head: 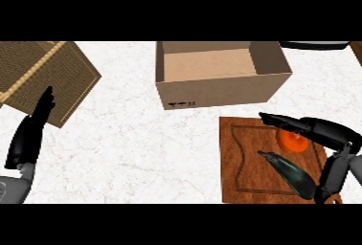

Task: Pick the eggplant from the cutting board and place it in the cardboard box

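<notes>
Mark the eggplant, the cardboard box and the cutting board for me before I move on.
eggplant (291, 174): head view, middle of its dark body.
cardboard box (212, 93): head view, on its front outer wall.
cutting board (244, 153): head view, bare wood left of the eggplant.

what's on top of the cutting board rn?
On the cutting board: the dark eggplant lying diagonally, and an orange item partly hidden under the open right hand, so I can't identify it.

Eggplant (290, 173) lies on cutting board (244, 158), before cardboard box (219, 91).
</notes>
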`<state>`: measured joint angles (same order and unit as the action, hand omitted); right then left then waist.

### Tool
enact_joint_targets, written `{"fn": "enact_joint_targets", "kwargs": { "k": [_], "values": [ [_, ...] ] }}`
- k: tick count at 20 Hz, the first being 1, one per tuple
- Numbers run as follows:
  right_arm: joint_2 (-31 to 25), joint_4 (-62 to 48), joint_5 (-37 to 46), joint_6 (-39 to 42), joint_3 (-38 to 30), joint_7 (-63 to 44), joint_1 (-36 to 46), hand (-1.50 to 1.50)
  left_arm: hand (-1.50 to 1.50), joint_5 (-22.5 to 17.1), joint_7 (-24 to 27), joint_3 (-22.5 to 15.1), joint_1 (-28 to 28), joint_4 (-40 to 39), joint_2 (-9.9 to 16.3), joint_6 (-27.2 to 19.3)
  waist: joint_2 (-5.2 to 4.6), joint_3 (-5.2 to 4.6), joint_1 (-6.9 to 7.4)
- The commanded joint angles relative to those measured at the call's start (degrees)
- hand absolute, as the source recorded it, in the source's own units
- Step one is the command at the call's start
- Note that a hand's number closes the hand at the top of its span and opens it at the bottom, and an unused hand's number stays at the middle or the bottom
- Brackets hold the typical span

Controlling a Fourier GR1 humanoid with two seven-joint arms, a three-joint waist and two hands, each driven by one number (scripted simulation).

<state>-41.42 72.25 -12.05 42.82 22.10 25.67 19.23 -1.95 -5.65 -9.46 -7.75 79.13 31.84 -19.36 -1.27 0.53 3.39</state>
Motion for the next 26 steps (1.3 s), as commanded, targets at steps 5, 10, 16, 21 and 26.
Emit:
{"fn": "enact_joint_targets", "kwargs": {
  "k": [5, 10, 16, 21, 26],
  "values": [
    [-6.2, -0.7, 18.1, 3.9, 8.2, 14.4, 10.4, -1.50, 0.00, -0.1, 0.8, 0.5, -1.8, -2.5, 0.0, 1.5, -0.40, -0.12, 1.55],
    [-7.3, -0.7, 28.1, 0.1, 18.6, 18.2, 14.1, -1.50, 0.00, -0.2, 1.4, 0.5, -1.6, -3.3, -0.6, 2.0, -0.15, -0.30, 1.61],
    [-8.0, -5.6, 35.2, -2.7, 27.7, 24.8, 19.4, -1.50, 0.00, -1.2, 1.7, 2.0, -0.9, -3.6, 0.9, 4.2, 0.33, -0.45, 0.85],
    [-3.4, -16.9, 41.8, -11.4, 33.8, 30.2, 22.9, -1.50, 0.00, 1.0, 0.2, 1.9, -4.5, -5.2, -0.1, 2.4, 0.02, -0.39, 0.08],
    [0.2, -23.7, 44.2, -15.4, 36.8, 34.9, 25.0, -1.50, 0.00, 2.6, -0.7, 1.4, -3.4, -4.8, -1.7, 0.9, 0.49, -0.42, -1.03]
  ]
}}
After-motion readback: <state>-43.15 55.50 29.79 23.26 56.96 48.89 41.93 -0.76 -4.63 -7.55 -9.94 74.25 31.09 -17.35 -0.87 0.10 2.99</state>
